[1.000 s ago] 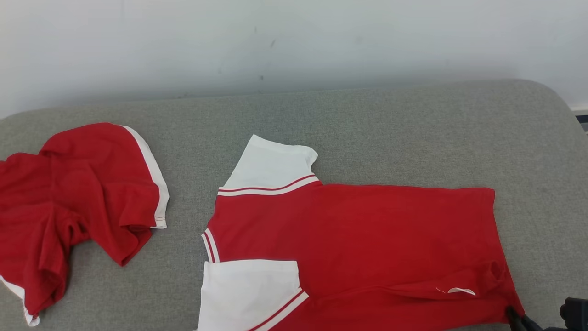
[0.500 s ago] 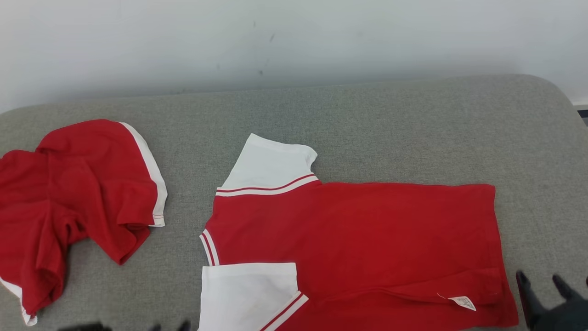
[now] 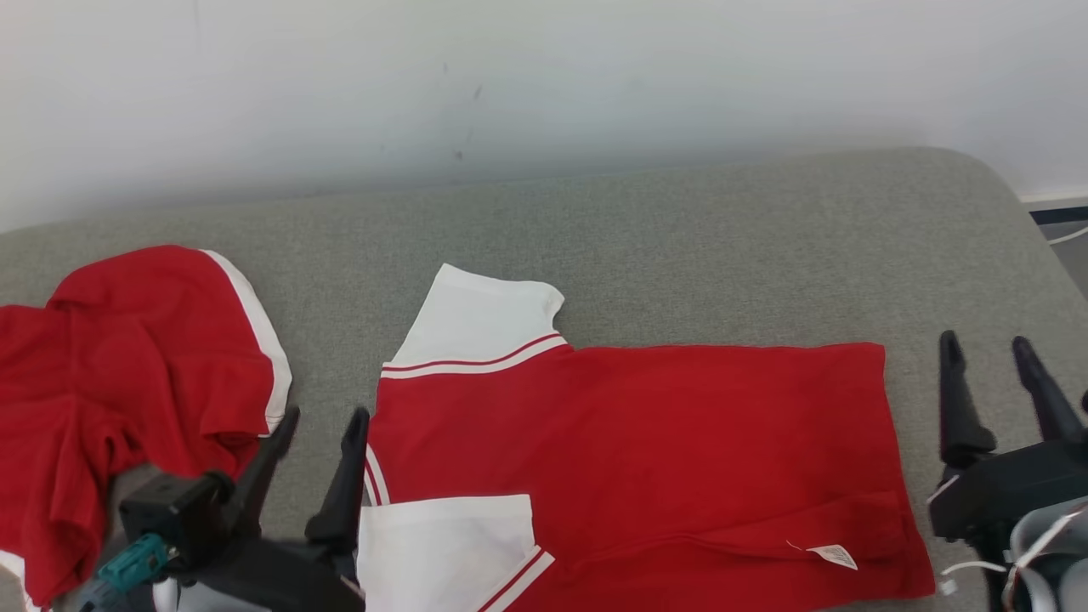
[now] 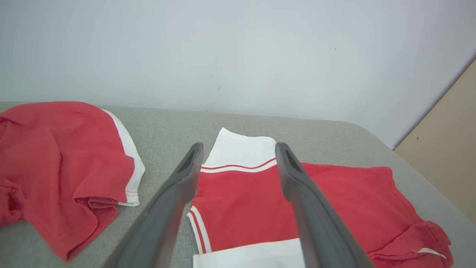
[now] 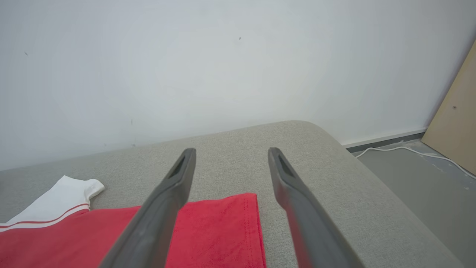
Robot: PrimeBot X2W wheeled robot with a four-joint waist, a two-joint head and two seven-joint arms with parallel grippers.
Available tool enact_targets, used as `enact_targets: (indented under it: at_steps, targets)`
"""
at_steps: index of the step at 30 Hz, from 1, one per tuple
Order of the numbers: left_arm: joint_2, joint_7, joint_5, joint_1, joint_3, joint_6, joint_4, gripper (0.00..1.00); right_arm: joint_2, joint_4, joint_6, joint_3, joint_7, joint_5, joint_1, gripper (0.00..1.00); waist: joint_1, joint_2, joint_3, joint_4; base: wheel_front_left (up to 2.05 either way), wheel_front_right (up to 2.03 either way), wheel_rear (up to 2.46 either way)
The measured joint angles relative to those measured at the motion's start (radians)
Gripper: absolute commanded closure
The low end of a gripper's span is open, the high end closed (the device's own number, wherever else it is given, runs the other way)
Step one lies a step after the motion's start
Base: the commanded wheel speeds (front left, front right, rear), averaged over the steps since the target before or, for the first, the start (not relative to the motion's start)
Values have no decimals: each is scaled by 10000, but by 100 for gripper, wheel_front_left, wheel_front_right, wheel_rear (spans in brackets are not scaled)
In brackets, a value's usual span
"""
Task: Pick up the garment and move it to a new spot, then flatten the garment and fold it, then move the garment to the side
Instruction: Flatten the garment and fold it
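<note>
Over on the far left a crumpled red cloth (image 3: 127, 382) with a white band along its edge lies bunched on the grey cushion (image 3: 680, 246), part of it running out of the head view. Just to its right the left gripper (image 3: 326, 414) stands over bare cushion with its two dark fingers spread apart and nothing between them; it sits in the gap between the crumpled cloth and the red shirt (image 3: 646, 442), with its right finger just beside the shirt's left edge, though I cannot tell whether it touches. The shirt lies flat near the middle of the cushion, towards the front edge, with its sleeve end to the left and its hem to the right. One white sleeve (image 3: 480, 327) with red stripes points away towards the white wall (image 3: 510, 76), and the other white sleeve (image 3: 446, 548) is folded in over the red body at the near side. Along the near edge a strip of red fabric is turned over, and a small white label (image 3: 833, 557) shows on it close to the right corner. Past the hem, the right gripper (image 3: 984, 340) is over bare cushion, fingers wide apart and empty, clear of the shirt. Farther right, beyond the cushion's rounded corner, a white cable (image 5: 390, 149) trails on the floor beside a beige board (image 5: 457, 111).
</note>
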Motion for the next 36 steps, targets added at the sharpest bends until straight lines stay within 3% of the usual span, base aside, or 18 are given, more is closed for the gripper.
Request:
enact_targets:
  at_steps: [7,13,16,36]
  targets:
    - [-631,-1338,1227,-655,-52,77,631,0,671,886,0,520,-1012,-245,-134,0,0,0,-246,-198,0,0,0]
    - [-1254,-1906,1319,-660,132,79,1630,0,685,1653,38,800,-1760,-512,-193,0,-1,0,-472,-256,0,0,0]
    - [-1776,-2136,1151,-284,882,82,2203,0,610,1912,259,1049,-2171,-633,-282,0,-1,0,-610,-241,0,0,0]
    - [-1632,-2253,1239,-38,765,71,3191,0,746,2516,635,1260,-3223,-627,-351,0,-1,0,-805,-276,0,0,0]
